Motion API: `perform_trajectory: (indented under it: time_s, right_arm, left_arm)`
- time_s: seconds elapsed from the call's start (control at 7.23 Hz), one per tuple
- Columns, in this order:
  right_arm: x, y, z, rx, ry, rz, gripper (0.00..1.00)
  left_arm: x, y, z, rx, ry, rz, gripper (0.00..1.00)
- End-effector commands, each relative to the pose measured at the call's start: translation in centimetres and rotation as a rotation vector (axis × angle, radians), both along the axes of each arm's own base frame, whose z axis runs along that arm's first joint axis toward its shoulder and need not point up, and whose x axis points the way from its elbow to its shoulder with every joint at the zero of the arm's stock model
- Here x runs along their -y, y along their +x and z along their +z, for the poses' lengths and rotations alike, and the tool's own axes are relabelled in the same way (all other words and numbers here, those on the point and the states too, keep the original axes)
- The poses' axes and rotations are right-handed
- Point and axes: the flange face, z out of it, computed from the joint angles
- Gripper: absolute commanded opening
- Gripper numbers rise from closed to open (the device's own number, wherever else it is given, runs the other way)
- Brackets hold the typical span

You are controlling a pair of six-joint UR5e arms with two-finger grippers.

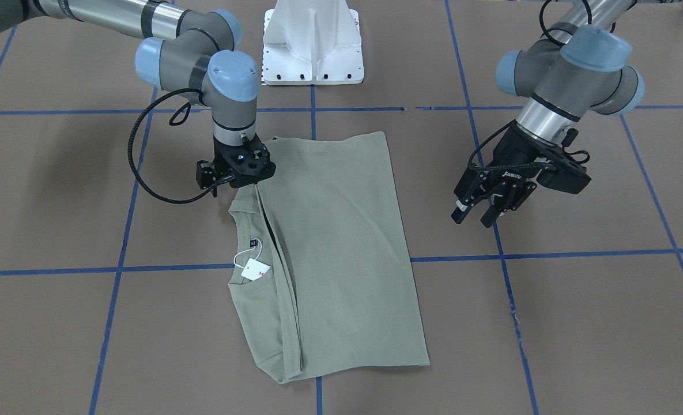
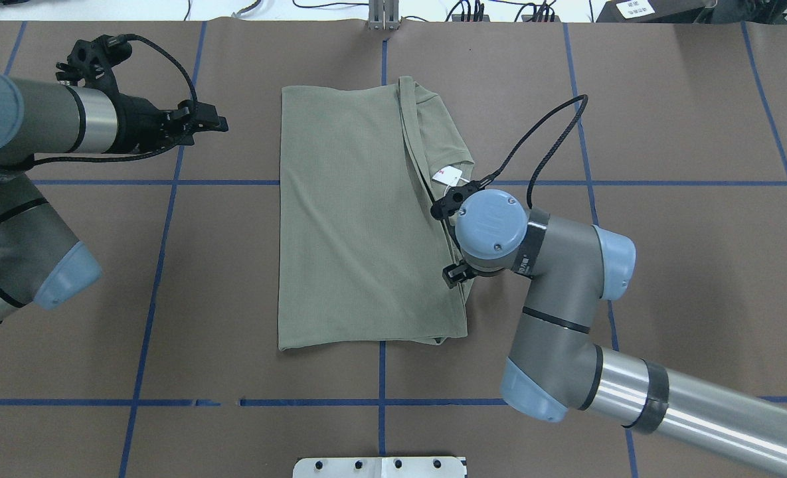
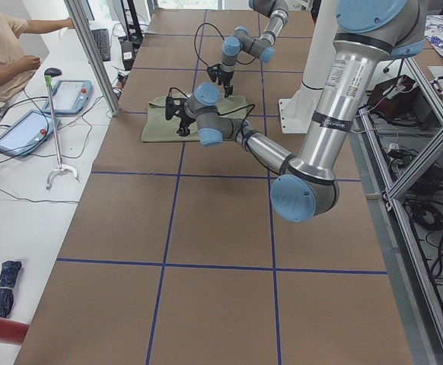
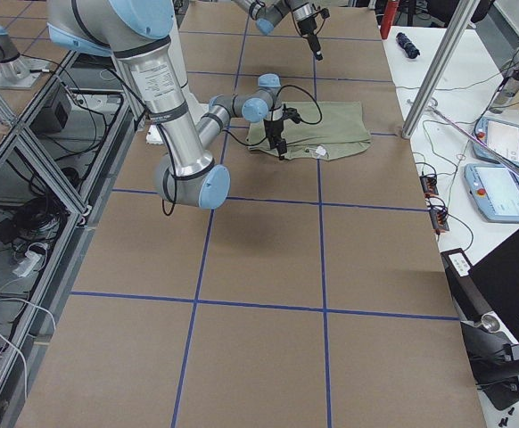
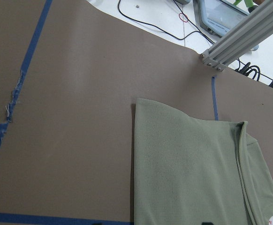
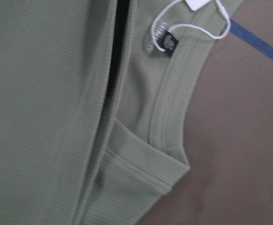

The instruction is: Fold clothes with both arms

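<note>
Shirt (image 1: pixel 341 242) is light, limp knit, so grab layered corners; left pincer (image 1: pixel 478 212) spread off-cloth, right pincer (image 1: pixel 241 174) at collar edge, state unclear.

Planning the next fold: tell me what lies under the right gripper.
Folded pale sage-green knit shirt, near its neckline. The black right gripper's fingertips are hidden; contact unclear.
</note>
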Motion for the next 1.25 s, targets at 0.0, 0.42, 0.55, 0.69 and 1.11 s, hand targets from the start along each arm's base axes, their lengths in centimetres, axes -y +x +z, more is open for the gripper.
perform_trajectory:
  time_s: [0.0,0.42,0.55,0.69,1.11]
  right_arm:
    - [0.1,4.0,0.4,0.021,-0.009,-0.001,1.00]
    - [7.1,-0.7,-6.1,0.050,-0.010,0.079,1.00]
    - [8.7,-1.7,-6.7,0.039,-0.015,0.094,1.00]
    - [11.0,-3.2,-7.0,0.052,-0.009,0.114,1.00]
    - [15.8,-5.7,-6.2,0.036,-0.029,0.157,1.00]
  left_arm:
    - [-0.7,-0.5,-1.3,0.013,-0.016,0.009,0.76]
    - [-0.8,-0.4,-1.4,0.012,-0.015,0.011,0.76]
    - [-0.8,-0.3,-1.3,0.014,-0.015,0.013,0.76]
    - [-0.8,-0.3,-1.3,0.016,-0.014,0.013,0.76]
    - [-0.8,-0.3,-1.3,0.016,-0.014,0.013,0.76]
